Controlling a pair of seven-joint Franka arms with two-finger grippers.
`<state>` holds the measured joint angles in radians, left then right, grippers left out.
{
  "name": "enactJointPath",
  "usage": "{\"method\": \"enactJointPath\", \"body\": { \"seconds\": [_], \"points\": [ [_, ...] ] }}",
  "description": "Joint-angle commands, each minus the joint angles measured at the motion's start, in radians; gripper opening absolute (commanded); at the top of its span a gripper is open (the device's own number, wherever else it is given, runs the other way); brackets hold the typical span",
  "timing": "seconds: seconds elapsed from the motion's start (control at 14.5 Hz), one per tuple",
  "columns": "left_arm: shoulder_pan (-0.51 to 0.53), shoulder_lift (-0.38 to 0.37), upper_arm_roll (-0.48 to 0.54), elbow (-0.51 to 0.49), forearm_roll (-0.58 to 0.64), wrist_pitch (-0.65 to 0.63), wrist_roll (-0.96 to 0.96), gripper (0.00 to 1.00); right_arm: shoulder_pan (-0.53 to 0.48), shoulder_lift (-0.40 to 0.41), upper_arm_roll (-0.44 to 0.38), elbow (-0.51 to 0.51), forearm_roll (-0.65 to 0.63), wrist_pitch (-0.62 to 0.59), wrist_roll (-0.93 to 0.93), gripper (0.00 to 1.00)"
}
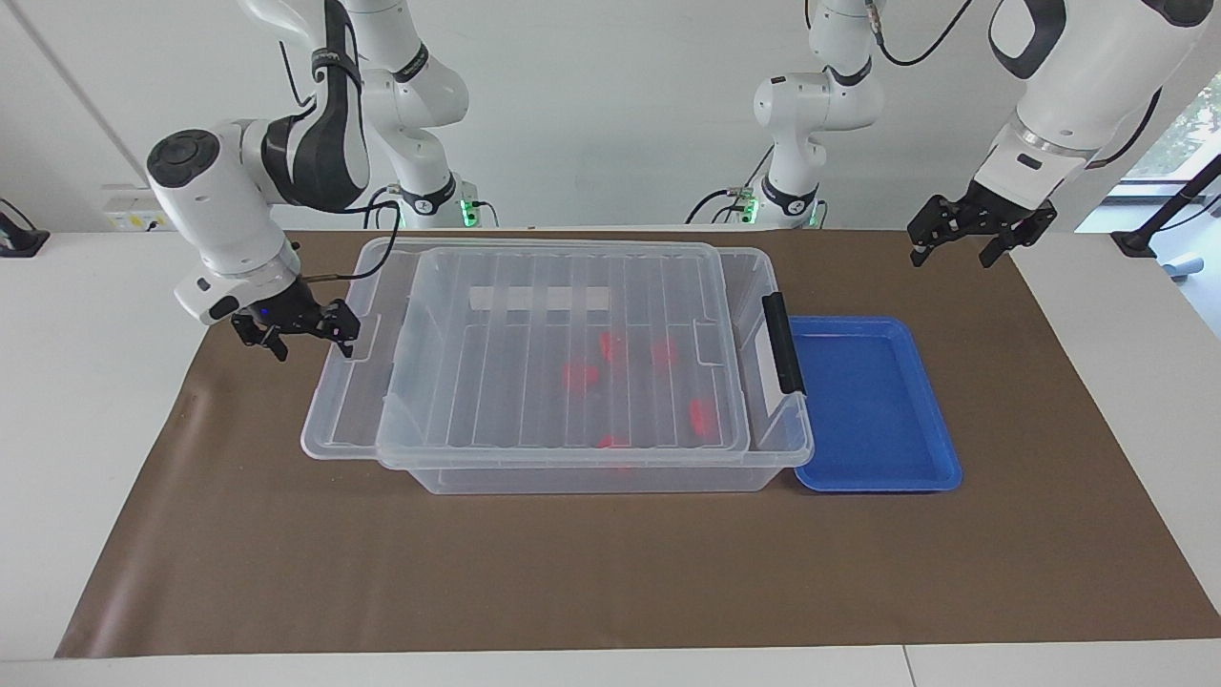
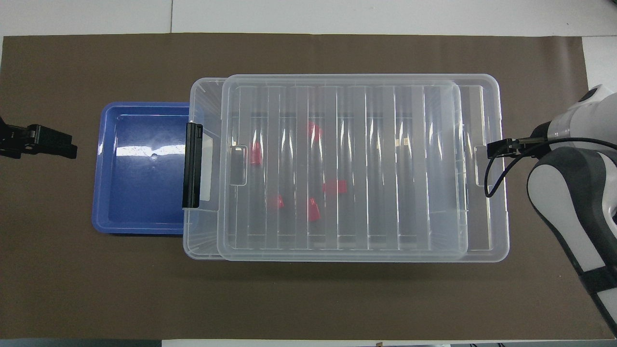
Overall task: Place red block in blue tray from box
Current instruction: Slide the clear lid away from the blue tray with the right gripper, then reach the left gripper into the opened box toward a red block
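Observation:
The box point(image 1: 558, 458) is a large clear bin in the middle of the brown mat, and it also shows in the overhead view point(image 2: 487, 250). Its ribbed lid point(image 1: 534, 401) lies on top. A black latch point(image 1: 784, 343) is at the end toward the left arm. Several red blocks point(image 1: 579, 374) lie inside under the lid, also seen from overhead point(image 2: 335, 187). The blue tray point(image 1: 873, 410) point(image 2: 140, 168) is empty and sits against the latch end. My right gripper point(image 1: 310, 342) is open at the box's other end, by its rim. My left gripper point(image 1: 954, 254) point(image 2: 53, 142) is open and raised over the mat, off the tray's outer end.
The brown mat point(image 1: 591, 572) covers most of the white table. The right arm's wrist and cable point(image 2: 501, 154) hang over the box's end. Nothing else stands on the mat.

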<state>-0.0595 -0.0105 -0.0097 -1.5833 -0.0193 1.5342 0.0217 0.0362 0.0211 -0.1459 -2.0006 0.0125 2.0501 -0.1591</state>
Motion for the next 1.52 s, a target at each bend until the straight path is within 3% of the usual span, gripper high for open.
{"method": "enactJointPath", "body": {
  "seconds": [0.0, 0.62, 0.9, 1.45],
  "points": [
    [0.009, -0.012, -0.001, -0.015, -0.011, -0.006, 0.009, 1.00, -0.064, -0.015, 0.006, -0.027, -0.003, 0.021, -0.094, 1.00],
    [-0.008, -0.012, -0.010, -0.020, -0.011, 0.011, 0.004, 1.00, -0.134, -0.012, 0.005, -0.024, -0.009, 0.021, -0.208, 1.00],
    [-0.087, -0.016, -0.029, -0.030, -0.010, 0.023, -0.012, 1.00, -0.148, -0.010, 0.005, -0.018, -0.009, 0.015, -0.233, 1.00],
    [-0.328, -0.011, -0.030, -0.199, -0.007, 0.302, -0.230, 1.00, -0.194, -0.006, 0.005, 0.002, -0.009, 0.009, -0.300, 1.00]
  ]
}}
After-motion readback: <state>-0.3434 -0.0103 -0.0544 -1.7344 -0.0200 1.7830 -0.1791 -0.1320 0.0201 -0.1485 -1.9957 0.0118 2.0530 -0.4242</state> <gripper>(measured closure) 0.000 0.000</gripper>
